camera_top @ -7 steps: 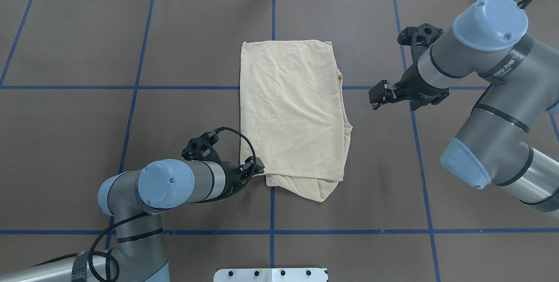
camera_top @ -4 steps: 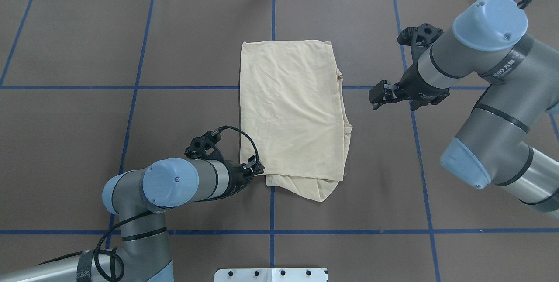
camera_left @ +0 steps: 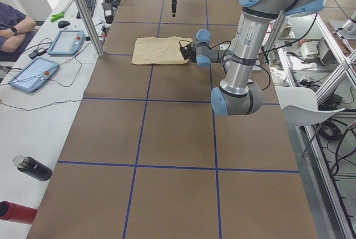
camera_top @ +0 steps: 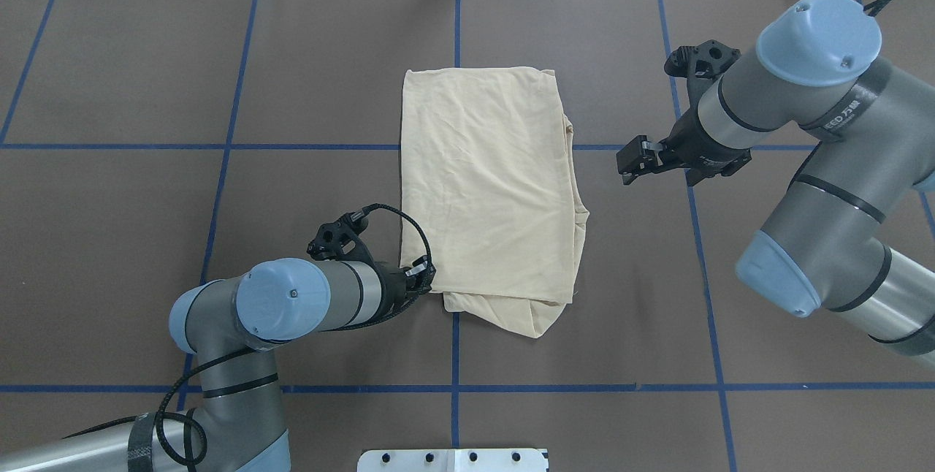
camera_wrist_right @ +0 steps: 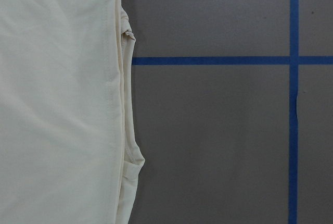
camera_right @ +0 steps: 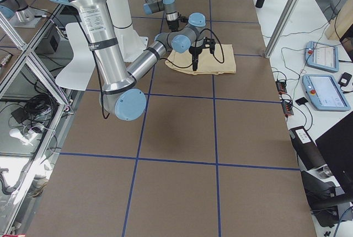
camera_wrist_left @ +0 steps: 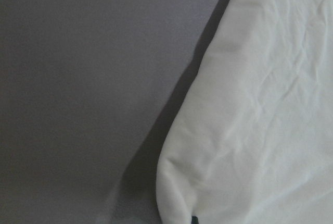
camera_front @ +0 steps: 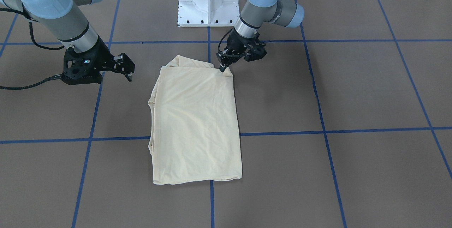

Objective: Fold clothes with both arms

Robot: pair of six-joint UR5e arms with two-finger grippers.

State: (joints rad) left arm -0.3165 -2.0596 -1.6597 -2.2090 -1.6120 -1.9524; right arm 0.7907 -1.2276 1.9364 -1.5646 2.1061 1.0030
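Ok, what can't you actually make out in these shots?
Whether the left fingers grip the shirt: overhead, wrist and cable cover them; the left wrist view shows only a dark speck.
The shirt's inner layers: folded under the top layer in every view.
Most of the shirt in the right wrist view: cut by the left edge.

A thin, matt cream-yellow cloth T-shirt point(camera_top: 482, 180), softly creased, covers part of a dull brown, paper-like tabletop point(camera_top: 146, 238) ruled with smooth blue tape lines point(camera_top: 584, 387). The left arm point(camera_top: 350, 302) and right arm point(camera_top: 825, 231) show grey metal with a satin sheen under smooth light-blue plastic joint caps point(camera_top: 818, 37). The left claw point(camera_front: 223, 66), right claw point(camera_top: 630, 165) and cables point(camera_front: 21, 87) look matt black, and the pedestal point(camera_front: 206, 2) smooth white.
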